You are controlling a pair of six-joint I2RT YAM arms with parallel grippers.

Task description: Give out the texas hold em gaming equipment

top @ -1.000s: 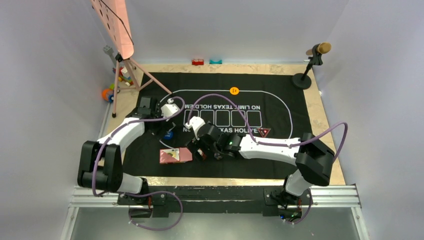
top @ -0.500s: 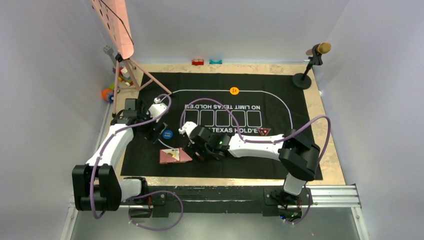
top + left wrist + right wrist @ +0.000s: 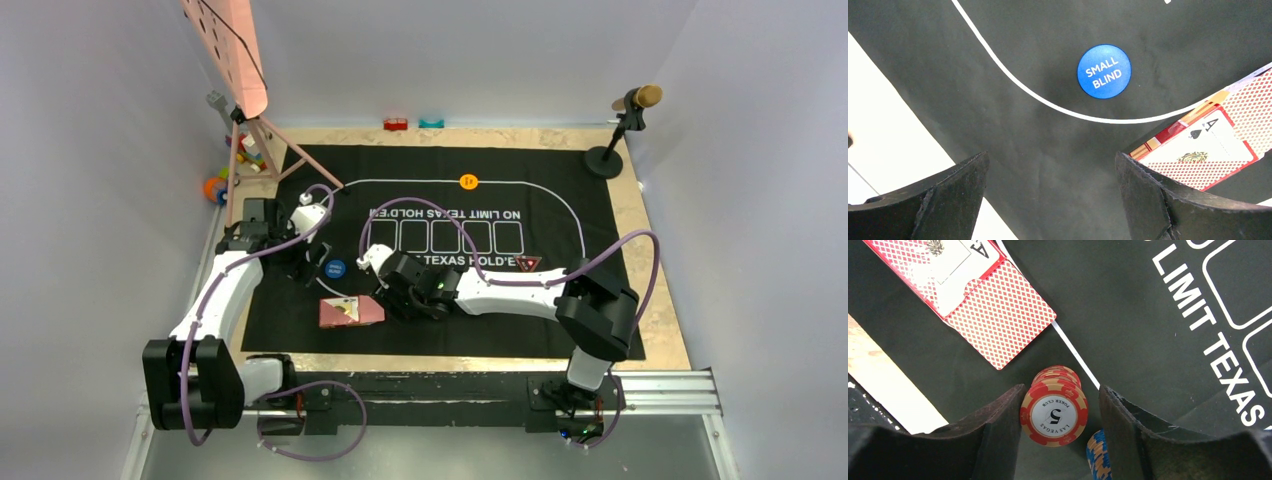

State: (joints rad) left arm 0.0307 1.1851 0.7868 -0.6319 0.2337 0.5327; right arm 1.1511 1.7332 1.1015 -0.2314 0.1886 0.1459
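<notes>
The right gripper (image 3: 1060, 395) hangs over a short stack of round red chips with cream edge marks and a "5" on the top face (image 3: 1054, 414), low in the centre of the right wrist view. Its jaws stand part-way apart and straddle the stack: the finger on the picture's left (image 3: 998, 435) is at or against the chips' rim, while the other is separated from it by a dark sliver of the black felt mat (image 3: 1108, 285), so this is not yet a grasp. A stack of blue chips with orange edge marks (image 3: 1098, 455) sits just beside the red one at the bottom edge (close enough to be nudged). The red diamond-backed card pack with an ace of spades on its white panel (image 3: 963, 295) lies in the upper left. To do this pick well, I judge the jaws should centre on the red stack, sit low enough that both of the 2 fingers catch the bottom chip, and squeeze evenly so the column does not shear. The lift should then go straight up, clear of the blue stack. The left gripper (image 3: 1053, 200) is spread wide and empty above the mat, and the round blue "SMALL BLIND" button disc (image 3: 1104, 71) lies flat in the upper centre of its view, touched by nothing.
</notes>
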